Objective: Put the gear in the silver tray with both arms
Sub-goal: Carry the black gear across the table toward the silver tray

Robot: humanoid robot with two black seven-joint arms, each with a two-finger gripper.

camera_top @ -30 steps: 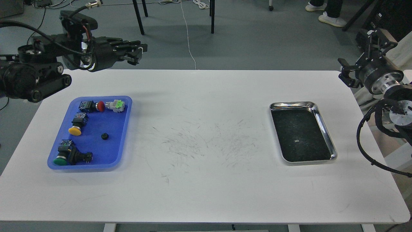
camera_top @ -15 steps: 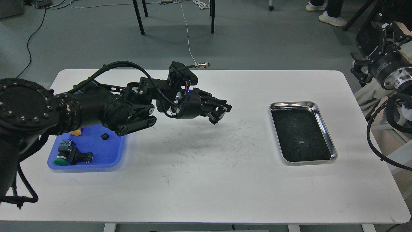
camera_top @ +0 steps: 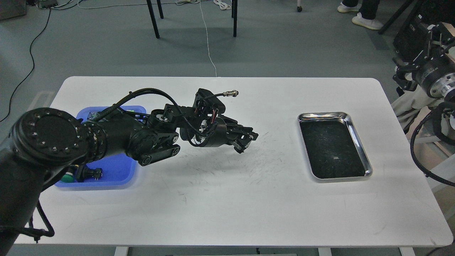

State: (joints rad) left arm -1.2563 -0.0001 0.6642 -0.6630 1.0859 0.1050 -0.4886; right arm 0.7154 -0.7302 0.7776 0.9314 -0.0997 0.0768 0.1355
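**A:** so where's the left gripper (camera_top: 245, 140) sitting? Looks like it's out over the middle of the worktop (camera_top: 227, 199), fingers pointing right and a bit down, above the scuffed patch. The fingers read as one dark lump to me, so I can't tell if they're parted or holding anything.

**B:** yeah same here, too dark to call. The left arm (camera_top: 117, 137) stretches in from the left edge and covers most of the blue tray (camera_top: 113, 174). Only its near rim, a back corner and a green-capped button switch (camera_top: 67, 176) poke out.

**A:** and the silver tray (camera_top: 359, 142)?

**B:** over on the right side, well apart from that gripper, with a wide bare strip of white top between them. Its long side runs close to the worktop's right edge, bottom dark and scratched.

**A:** right gripper (camera_top: 403, 76)?

**B:** off past the right edge, near the far corner, up by the frame border. Its fingers stand wide open. No gear that I can pick out anywhere.
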